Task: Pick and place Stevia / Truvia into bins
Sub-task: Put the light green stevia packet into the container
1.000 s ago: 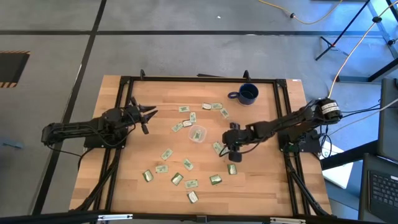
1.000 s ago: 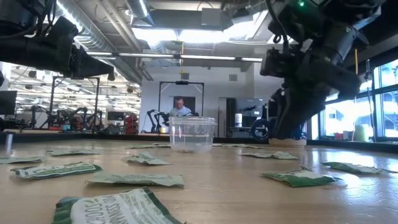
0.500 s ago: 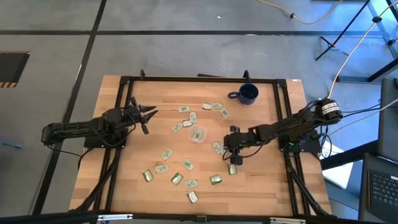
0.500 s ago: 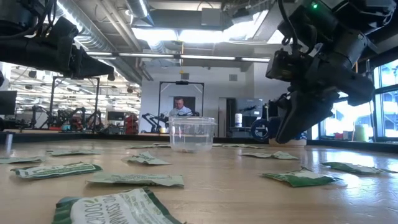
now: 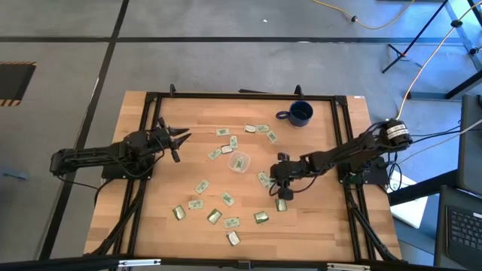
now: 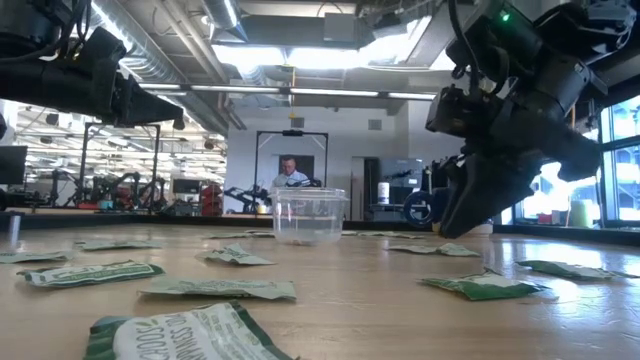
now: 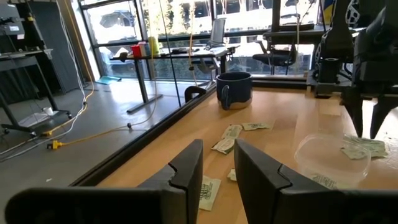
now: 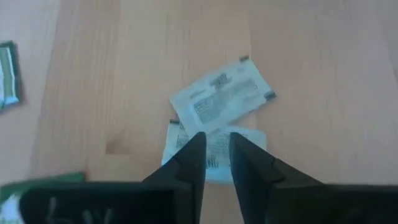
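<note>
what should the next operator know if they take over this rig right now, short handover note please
Right gripper: low over two overlapping pale green and white paper sachets right of the small round clear plastic cup; fingers slightly apart, nothing held.
Left gripper: waits above the table's left side, open, empty.
Sachets: about eighteen scattered flat on the wooden table, around the cup and toward the near edge.
Dark blue mug: far right corner, not the bin.
Done: the cup looks nearly empty; at most a sachet or so inside, hard to tell.
Left: nearly all sachets, starting with the overlapping pair.
</note>
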You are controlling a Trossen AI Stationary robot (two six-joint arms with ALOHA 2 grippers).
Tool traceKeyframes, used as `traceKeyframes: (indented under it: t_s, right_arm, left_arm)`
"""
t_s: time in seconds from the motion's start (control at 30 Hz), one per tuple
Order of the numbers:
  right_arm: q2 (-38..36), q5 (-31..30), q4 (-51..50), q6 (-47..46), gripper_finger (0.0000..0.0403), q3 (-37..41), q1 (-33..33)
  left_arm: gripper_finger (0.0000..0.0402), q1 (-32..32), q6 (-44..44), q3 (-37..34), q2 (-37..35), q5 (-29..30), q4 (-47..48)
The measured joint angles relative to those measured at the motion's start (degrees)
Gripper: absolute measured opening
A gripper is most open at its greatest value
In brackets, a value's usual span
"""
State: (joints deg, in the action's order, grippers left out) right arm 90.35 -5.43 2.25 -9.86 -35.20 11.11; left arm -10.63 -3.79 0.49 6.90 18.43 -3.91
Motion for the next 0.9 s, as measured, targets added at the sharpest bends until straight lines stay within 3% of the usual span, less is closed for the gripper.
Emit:
traceKeyframes:
  t_s: [0.3, 0.67, 0.9]
  right_arm:
    - [3.4, -0.3, 0.6, 0.6, 0.0114, -0.3, 0.0]
    - [3.5, -0.3, 0.0, -0.3, 0.0045, -0.2, 0.0]
    - [3.5, -0.7, -0.1, -0.3, 0.0025, -0.1, 0.0]
  left_arm:
    - [0.0086, 0.0, 0.0, 0.0, 0.0, 0.0, 0.6]
    - [0.0086, 0.0, 0.0, 0.0, 0.0, 0.0, 0.6]
    - [0.0086, 0.0, 0.0, 0.0, 0.0, 0.0, 0.6]
